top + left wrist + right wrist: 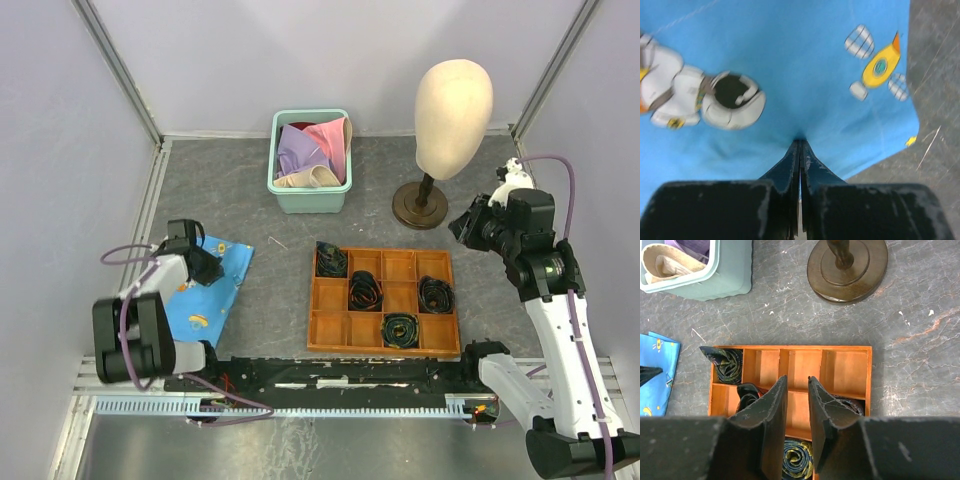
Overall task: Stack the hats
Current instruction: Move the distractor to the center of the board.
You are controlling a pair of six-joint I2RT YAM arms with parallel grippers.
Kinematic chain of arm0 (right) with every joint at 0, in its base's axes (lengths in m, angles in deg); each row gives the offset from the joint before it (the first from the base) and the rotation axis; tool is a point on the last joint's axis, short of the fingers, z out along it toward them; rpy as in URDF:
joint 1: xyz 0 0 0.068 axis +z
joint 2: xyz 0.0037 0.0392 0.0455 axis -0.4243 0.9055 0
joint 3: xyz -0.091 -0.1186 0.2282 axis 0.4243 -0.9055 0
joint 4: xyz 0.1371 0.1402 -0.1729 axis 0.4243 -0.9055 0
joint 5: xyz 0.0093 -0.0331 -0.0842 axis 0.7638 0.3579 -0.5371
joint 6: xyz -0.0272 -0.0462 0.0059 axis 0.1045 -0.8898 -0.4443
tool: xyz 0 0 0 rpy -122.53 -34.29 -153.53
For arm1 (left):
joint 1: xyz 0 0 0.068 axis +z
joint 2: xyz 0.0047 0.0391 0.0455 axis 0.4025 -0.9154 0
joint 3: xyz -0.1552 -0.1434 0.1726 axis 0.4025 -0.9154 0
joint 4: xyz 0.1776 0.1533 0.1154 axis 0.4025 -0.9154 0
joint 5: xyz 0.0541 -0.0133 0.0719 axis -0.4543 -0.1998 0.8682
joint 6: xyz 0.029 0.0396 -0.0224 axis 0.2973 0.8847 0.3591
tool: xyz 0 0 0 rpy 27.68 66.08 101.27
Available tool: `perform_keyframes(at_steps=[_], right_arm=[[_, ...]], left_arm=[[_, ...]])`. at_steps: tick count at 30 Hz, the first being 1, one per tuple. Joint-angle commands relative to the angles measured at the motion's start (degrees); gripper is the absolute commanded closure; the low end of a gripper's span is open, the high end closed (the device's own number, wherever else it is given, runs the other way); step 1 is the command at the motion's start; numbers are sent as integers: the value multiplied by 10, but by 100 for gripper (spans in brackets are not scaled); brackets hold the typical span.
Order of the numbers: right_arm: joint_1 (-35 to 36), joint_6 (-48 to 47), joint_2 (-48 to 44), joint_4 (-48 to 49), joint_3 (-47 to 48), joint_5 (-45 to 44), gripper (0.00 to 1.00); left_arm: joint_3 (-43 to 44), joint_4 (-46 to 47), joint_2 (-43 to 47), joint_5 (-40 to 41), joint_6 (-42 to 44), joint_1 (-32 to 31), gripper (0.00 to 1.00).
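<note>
1. The hats are soft, crumpled fabric. Lavender, pink and cream ones show, heaped in a smooth teal plastic bin at the back of the grey, marbled bench.
2. My left fingers are pressed together on a pinch of the blue cloth. It is thin fabric printed with an astronaut and a yellow satellite, and its creases pucker toward my tips.
3. That cloth lies flat at the left of the bench, well apart from the bin of hats.
4. My right fingers stand a little apart with nothing between them. They hover over a wooden tray of square compartments, some holding dark coiled rolls.
5. From my right fingers the hats lie ahead and to the left, well apart. A smooth cream egg-shaped head on a round dark stand is nearer.
</note>
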Motion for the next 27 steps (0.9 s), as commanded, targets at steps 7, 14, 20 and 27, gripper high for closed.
perform_keyframes(at_steps=[7,14,20,27], right_arm=[[7,-32,2,12,-12,-10,69],[8,-45,5,-12,-46,-19,69],[8,-42,-13,-113,-44,-115,71],[8,21,74,-215,-40,-188,80]], left_arm=[[278,102,-364,-96,75,-5,97],[631,46,-582,-107,146,-31,97],[967,-24,-714,-115,181,-41,97],[949,4,-610,-148,170,-69,93]])
